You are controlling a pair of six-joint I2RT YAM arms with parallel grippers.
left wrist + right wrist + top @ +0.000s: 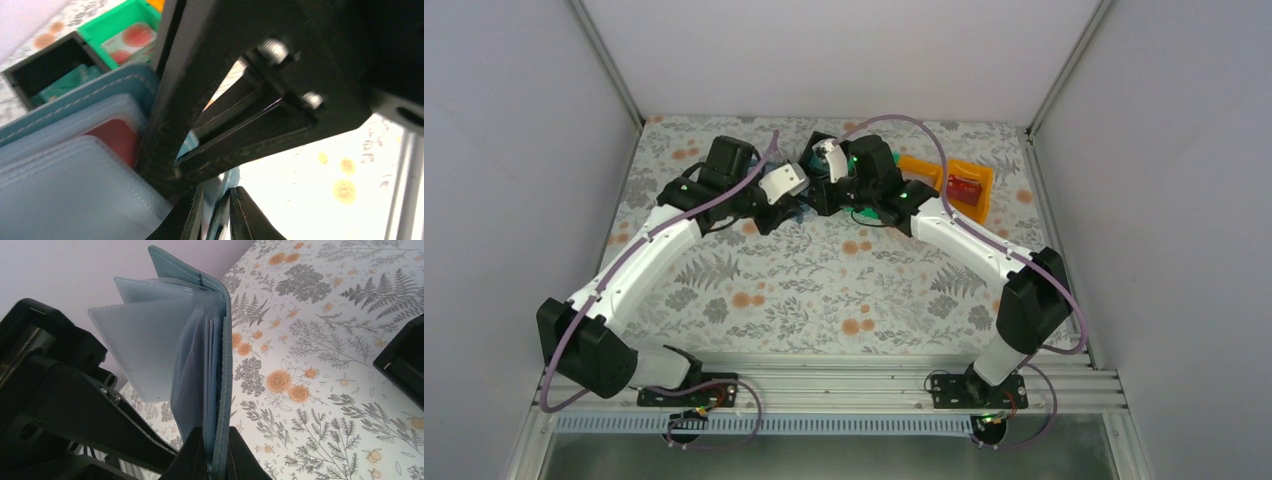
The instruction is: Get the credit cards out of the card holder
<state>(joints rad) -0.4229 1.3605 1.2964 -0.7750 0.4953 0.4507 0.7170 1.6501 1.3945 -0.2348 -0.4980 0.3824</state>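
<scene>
Grip check: right pincer (pixel 215 452) is clamped shut on one cover edge of the card holder (pixel 200 340). It holds the holder upright over the bench (pixel 325 365), so the clear pockets fan apart. Left pincer (pixel 217 215) is nearly closed, with a thin pale-blue pocket leaf between its fingers. It probably pinches there to part the leaves and get at a card; firmness unclear. Pocketed red card (pixel 116 136) not yet out. Beyond that, black bin (pixel 30 75) holds a teal card (pixel 62 85), green bin (pixel 107 22) a pale card (pixel 131 39), orange bin (pixel 924 165) a loose red card (pixel 964 187). Likely drop spots, so the task looks partway done.
</scene>
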